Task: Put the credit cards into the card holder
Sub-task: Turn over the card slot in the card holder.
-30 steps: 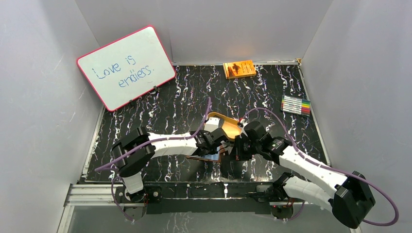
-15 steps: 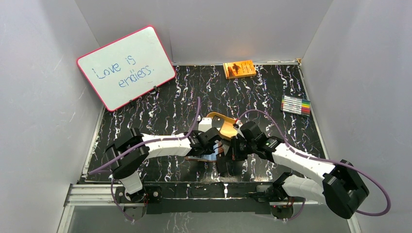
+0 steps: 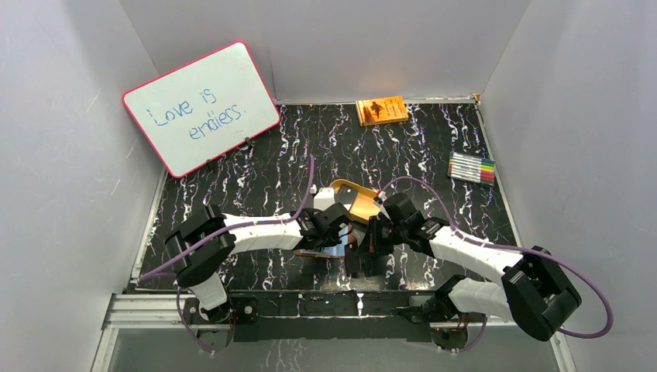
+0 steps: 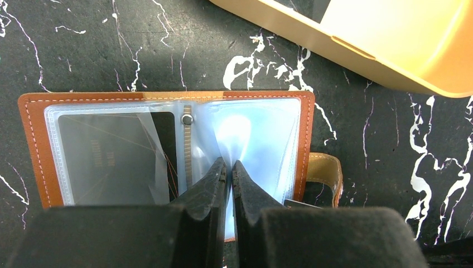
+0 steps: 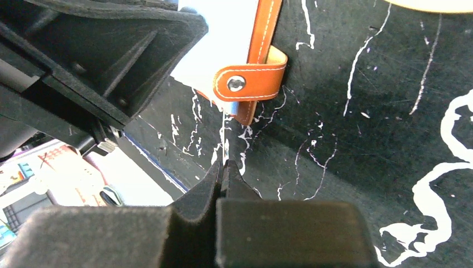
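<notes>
Our left gripper (image 4: pixel 227 167) is clenched, its tips pinching a clear sleeve (image 4: pixel 262 139) near the middle of the open card holder (image 4: pixel 167 97); the sleeve's creases run in toward the tips. The card holder lies flat on the black marbled surface (image 4: pixel 111 44), directly ahead of and under this gripper. To the gripper's left, a dark credit card (image 4: pixel 111 156) sits inside another sleeve. Ahead and to the right stands the tan tray (image 4: pixel 357 33), apart from the holder. Our right gripper (image 5: pixel 224 167) is clenched too, grasping a thin pale credit card (image 5: pixel 225 142) seen edge-on. That card points straight ahead toward the holder's strap (image 5: pixel 262 84) and its snap stud (image 5: pixel 236 83); we cannot tell whether they touch.
</notes>
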Available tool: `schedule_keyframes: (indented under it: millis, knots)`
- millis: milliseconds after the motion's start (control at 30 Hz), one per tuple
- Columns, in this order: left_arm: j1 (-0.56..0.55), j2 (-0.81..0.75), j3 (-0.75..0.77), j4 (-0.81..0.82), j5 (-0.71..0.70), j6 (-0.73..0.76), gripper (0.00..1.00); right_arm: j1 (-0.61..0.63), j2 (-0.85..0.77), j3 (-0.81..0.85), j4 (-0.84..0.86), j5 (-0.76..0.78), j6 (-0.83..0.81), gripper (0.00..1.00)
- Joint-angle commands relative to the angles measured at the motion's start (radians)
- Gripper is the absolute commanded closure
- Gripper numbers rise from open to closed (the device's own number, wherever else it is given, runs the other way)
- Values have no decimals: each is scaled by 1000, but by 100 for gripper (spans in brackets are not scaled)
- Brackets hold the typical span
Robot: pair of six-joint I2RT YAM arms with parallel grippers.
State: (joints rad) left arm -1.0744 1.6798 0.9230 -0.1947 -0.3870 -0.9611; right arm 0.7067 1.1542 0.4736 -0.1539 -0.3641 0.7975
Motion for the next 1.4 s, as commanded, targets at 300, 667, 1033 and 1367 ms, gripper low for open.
schedule_keyframes:
  millis: [300, 667, 1033, 1367]
  knots:
    - [11, 43, -75, -226, 17, 11, 100, -4, -80, 11, 46, 14, 16, 100]
    - [13, 37, -72, -233, 14, 10, 100, -4, 2, -11, 92, -23, 28, 100]
    - [13, 29, -75, -232, 20, 5, 100, -4, 52, -30, 143, -52, 33, 100]
    - [13, 13, -64, -240, 24, 8, 99, -3, 118, -18, 239, -83, 50, 100]
